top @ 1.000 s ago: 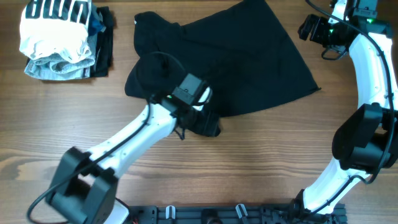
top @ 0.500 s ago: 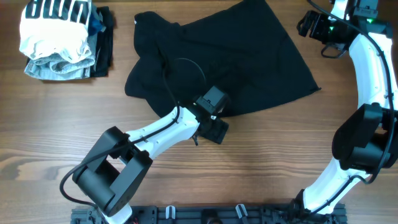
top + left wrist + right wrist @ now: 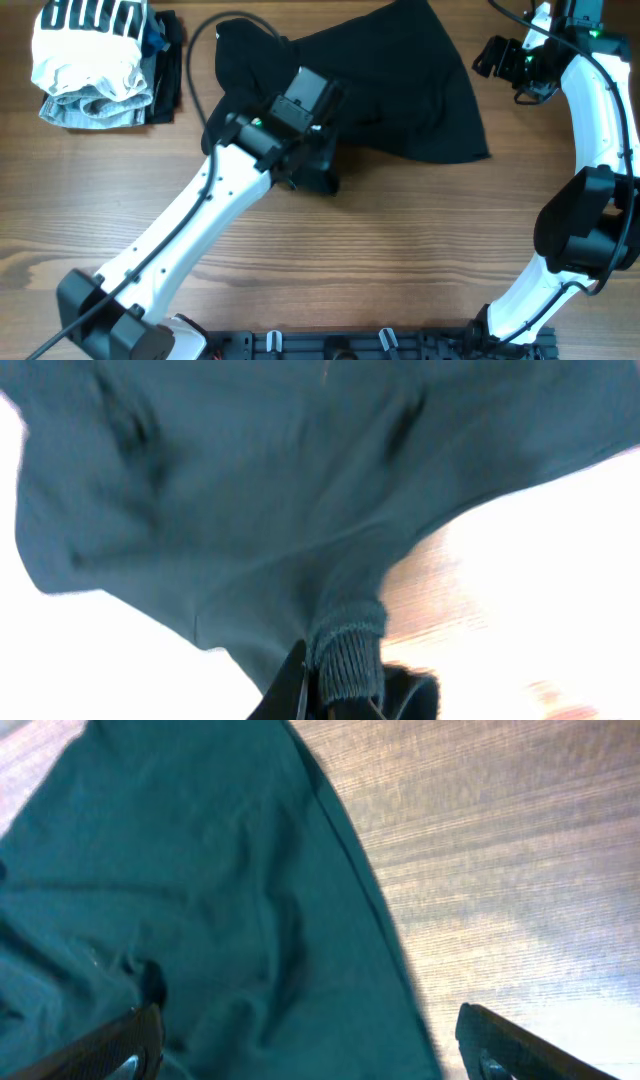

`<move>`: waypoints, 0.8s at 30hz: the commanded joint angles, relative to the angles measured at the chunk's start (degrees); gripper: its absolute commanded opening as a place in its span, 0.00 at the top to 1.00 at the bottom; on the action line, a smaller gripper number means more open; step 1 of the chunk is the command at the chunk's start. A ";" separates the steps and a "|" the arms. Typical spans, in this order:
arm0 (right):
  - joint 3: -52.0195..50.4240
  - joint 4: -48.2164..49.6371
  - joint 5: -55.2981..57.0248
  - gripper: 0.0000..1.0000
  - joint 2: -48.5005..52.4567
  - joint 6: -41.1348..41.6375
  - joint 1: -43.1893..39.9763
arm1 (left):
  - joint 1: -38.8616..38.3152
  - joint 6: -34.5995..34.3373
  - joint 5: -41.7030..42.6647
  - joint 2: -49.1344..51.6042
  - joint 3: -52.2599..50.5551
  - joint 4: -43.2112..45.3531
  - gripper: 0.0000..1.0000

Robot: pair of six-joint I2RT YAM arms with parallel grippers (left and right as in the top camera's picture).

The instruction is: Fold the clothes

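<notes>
The black garment (image 3: 410, 95), crumpled on the far middle of the tabletop (image 3: 420, 260), looks light and limp, best held by its ribbed cuff (image 3: 345, 645), where the left end effector (image 3: 340, 685) is clamped; the right end effector (image 3: 310, 1055) hangs with fingers apart above its edge.

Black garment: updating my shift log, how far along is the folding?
Done: a folded stack sits far left. In hand: the left gripper is shut on the ribbed cuff of the black garment. Left: the garment lies rumpled, unfolded; the right gripper hangs open.

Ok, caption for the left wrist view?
Left gripper, jaws shut on the ribbed cuff of a dark garment draped over the wooden table.
</notes>
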 commanded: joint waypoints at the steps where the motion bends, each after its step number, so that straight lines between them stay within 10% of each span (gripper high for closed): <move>1: -0.26 -0.48 -0.87 0.06 0.68 0.26 -0.09 | 2.23 7.91 -1.31 2.25 0.39 5.99 0.96; 13: -6.43 -1.73 3.32 0.05 0.70 7.96 -0.09 | 4.20 11.10 7.52 9.60 0.39 -5.42 0.96; 16: -9.57 1.20 2.51 0.05 0.70 7.78 -0.09 | 4.20 13.40 7.52 11.41 0.39 4.83 0.96; 17: -9.75 1.31 2.54 0.04 0.70 7.69 -0.09 | 4.20 13.60 7.26 13.05 0.39 9.66 0.75; 18: -9.75 1.18 2.56 0.04 0.70 6.32 -0.09 | 4.31 13.60 7.17 14.51 0.39 11.61 0.27; 19: -9.75 1.14 2.67 0.04 0.70 6.23 -0.09 | 4.55 13.57 6.69 16.22 0.39 12.39 0.00; 24: -9.75 1.64 2.78 0.03 0.70 6.14 -0.09 | 6.03 14.86 12.44 17.46 0.39 2.14 0.00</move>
